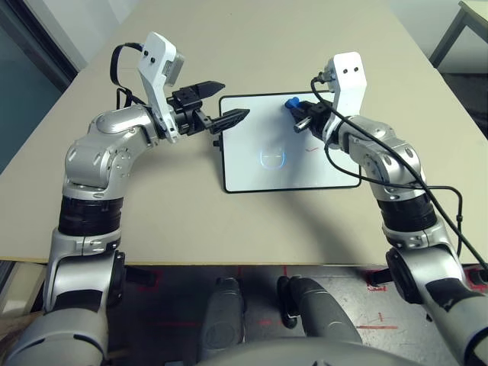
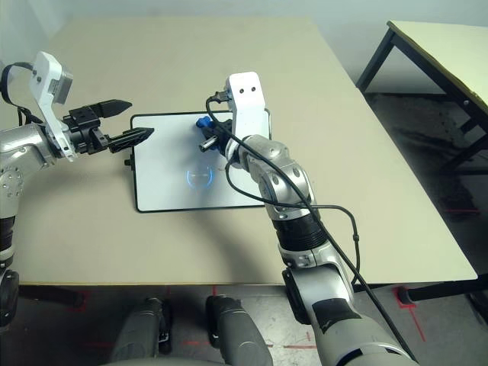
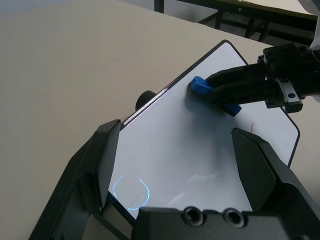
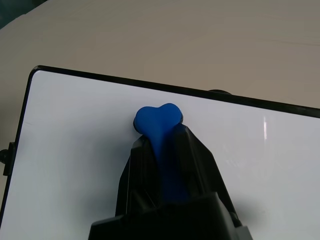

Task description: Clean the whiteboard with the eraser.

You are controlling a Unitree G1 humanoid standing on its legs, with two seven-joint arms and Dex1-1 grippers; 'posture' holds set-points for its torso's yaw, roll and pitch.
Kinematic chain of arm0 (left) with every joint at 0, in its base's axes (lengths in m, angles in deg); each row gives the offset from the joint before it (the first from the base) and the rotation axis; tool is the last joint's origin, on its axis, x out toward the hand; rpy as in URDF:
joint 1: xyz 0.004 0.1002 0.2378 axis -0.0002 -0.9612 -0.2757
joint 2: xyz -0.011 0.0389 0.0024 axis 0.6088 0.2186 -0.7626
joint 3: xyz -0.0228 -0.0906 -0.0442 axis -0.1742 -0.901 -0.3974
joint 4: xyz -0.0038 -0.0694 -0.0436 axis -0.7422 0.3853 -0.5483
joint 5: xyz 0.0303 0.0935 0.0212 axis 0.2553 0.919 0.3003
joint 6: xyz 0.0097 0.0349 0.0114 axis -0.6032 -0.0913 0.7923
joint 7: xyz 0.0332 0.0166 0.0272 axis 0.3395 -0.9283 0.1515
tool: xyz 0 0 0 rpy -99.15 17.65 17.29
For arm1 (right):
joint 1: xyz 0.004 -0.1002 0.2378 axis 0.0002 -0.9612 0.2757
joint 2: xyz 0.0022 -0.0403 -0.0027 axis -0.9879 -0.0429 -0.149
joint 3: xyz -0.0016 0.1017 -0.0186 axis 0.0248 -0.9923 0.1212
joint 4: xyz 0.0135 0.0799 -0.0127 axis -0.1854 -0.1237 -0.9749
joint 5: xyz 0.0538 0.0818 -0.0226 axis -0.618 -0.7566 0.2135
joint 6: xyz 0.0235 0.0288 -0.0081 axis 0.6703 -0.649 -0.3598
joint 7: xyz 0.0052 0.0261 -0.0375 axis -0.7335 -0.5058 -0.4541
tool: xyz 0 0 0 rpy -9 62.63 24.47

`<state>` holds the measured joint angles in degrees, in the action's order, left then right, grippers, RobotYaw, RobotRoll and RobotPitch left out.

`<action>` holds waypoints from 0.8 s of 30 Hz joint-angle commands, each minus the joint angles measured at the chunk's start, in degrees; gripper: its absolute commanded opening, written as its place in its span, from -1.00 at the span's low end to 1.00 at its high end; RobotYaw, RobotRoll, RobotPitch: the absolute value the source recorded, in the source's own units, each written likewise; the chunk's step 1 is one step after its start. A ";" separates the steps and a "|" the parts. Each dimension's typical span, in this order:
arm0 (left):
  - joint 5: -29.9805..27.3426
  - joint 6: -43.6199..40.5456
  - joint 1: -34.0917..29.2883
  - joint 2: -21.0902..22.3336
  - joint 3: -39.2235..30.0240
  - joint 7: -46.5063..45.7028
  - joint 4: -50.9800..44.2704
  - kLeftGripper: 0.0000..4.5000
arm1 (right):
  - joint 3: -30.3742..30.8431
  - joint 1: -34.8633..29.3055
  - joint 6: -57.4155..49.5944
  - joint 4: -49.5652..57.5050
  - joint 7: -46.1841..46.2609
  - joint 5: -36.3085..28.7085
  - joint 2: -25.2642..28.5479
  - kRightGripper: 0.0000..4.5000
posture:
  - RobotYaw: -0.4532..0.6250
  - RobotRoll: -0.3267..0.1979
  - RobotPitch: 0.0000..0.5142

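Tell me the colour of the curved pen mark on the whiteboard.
Light blue, a rounded outline on the whiteboard; the left wrist view shows it best.

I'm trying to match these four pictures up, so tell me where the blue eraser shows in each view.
Left eye view: eraser near the whiteboard's far edge, in the right gripper.
Right eye view: same spot.
Left wrist view: upper middle, on the board.
Right wrist view: centre, between the fingers.
Shared landmark: the board's black frame.

The whiteboard (image 1: 259,171) looks smooth and glossy, catching soft reflections; the tabletop (image 1: 229,61) is matt beige; the eraser (image 4: 157,120) seems matt blue foam or plastic; both forearms are brushed silver metal
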<state>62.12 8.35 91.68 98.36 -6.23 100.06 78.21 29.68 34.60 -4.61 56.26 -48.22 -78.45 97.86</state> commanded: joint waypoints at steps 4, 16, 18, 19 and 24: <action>0.45 -0.31 -0.07 0.20 0.50 0.20 -0.02 1.00 | 4.91 -5.77 -5.71 0.34 -1.22 -0.50 -1.48 -0.75 | -0.08 0.25 -0.37; 0.58 -0.19 0.17 -0.03 0.69 0.05 0.05 1.00 | 7.01 -8.31 -5.67 -2.10 -2.10 0.15 -2.61 -0.75 | -0.08 0.25 -0.39; 0.62 -0.12 0.25 -0.04 0.70 0.08 0.18 1.00 | 6.45 -8.10 -5.24 -2.63 -2.03 0.31 -2.31 -0.75 | -0.08 0.25 -0.40; 0.63 -0.09 0.25 -0.06 0.70 0.08 0.20 1.00 | 6.04 -7.97 -5.03 -2.83 -1.94 0.39 -2.13 -0.75 | -0.08 0.25 -0.40; 0.65 -0.03 0.29 -0.09 0.70 0.07 0.21 1.00 | 2.50 -7.64 -4.26 -2.72 -1.28 0.98 0.39 -0.75 | -0.09 0.25 -0.41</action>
<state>62.14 8.35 91.73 98.29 -6.23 100.05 78.24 34.05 29.04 -6.43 59.06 -51.24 -79.15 96.05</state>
